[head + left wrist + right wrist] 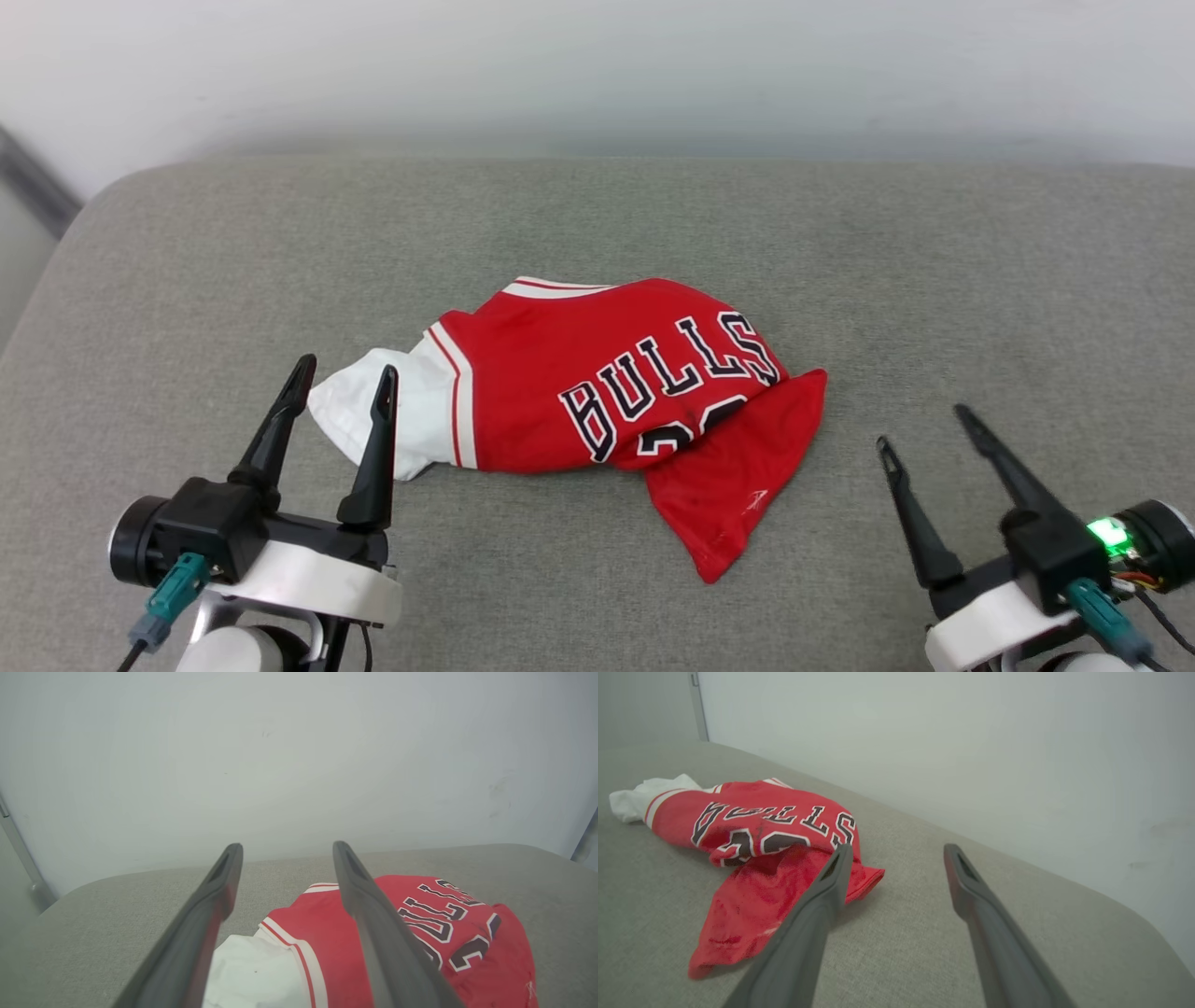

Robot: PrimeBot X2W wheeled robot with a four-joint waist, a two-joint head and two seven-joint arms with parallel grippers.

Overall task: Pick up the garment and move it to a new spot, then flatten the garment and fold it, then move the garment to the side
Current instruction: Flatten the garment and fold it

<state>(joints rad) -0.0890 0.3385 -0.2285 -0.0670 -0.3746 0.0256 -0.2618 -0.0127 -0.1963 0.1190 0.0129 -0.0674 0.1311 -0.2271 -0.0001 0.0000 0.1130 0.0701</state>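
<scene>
On grey cushion [840, 243]: garment [579, 383] crumpled, reads "BULLS" | left tool [346, 366] apart | right tool [922, 427] apart

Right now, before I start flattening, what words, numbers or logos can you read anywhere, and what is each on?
"BULLS": black, white-outlined letters across the red front of the garment.
Number under the lettering: a fold covers its lower part, so it is not readable.
Small white mark on the red flap nearest the robot: too small to read.
</scene>
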